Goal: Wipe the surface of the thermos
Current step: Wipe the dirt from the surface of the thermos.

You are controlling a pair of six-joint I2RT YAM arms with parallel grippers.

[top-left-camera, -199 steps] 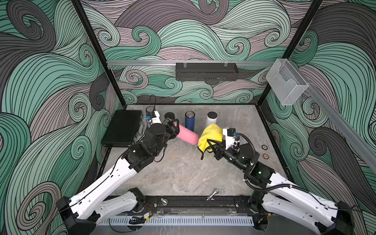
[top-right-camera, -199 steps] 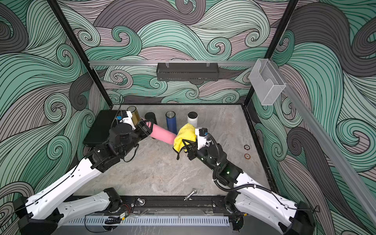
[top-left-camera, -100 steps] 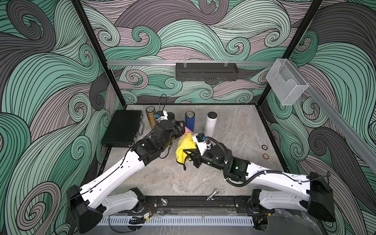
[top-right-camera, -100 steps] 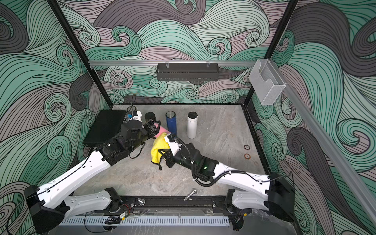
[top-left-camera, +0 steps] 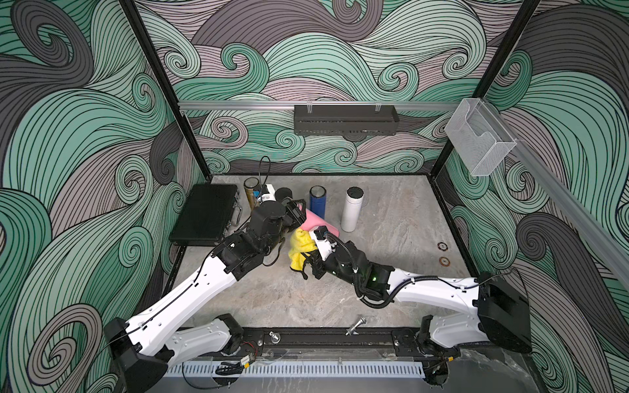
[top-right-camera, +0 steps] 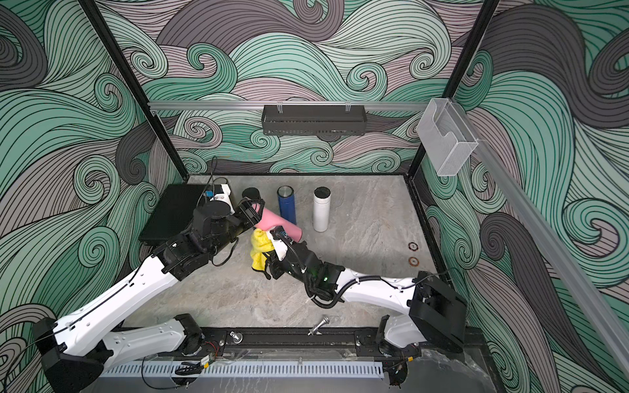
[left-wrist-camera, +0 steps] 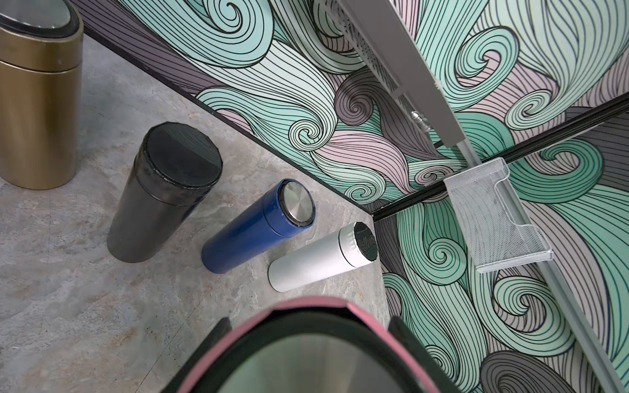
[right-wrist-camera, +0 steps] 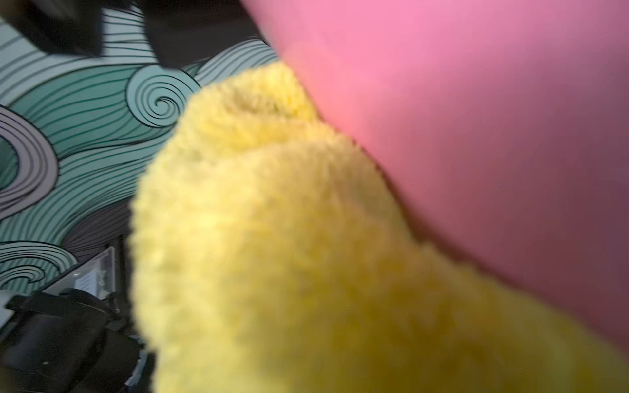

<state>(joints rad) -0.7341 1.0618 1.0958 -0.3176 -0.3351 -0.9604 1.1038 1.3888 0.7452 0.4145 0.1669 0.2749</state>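
The left hand (top-left-camera: 296,212) is closed tight on the cap end of the pink thermos (top-left-camera: 316,223). The left wrist view shows a finger (left-wrist-camera: 212,337) on either side of the steel-topped lid. Gripping at that end leaves nearly the whole barrel bare, which looks like the point: this hand acts as a clamp, so the body is free to be rubbed. The thermos slopes from the hand down toward the base of the white flask (top-left-camera: 351,209), raised over the middle of the bench (top-left-camera: 391,217). Whether its low end touches the stone cannot be told.

The right hand (top-left-camera: 310,254) is pinched shut on a bunched yellow cloth (top-left-camera: 299,245), its jaws buried in the pile. The cloth is pressed against the thermos's near side, just below the left hand. The right wrist view shows the cloth (right-wrist-camera: 272,255) lying flush on the pink wall (right-wrist-camera: 476,136). A loose tail hangs toward the bench. The wadding gives a padded face, likely to spread pressure over the curve.

Wiping appears to be under way, with the low end already gone over and the far side probably not yet covered.

Behind, the gold flask (top-left-camera: 251,195), black flask (top-left-camera: 282,194) and blue flask (top-left-camera: 317,204) stand upright in a row with the white one. A stroke toward the low end would pass near the blue and white flasks and could tip them.
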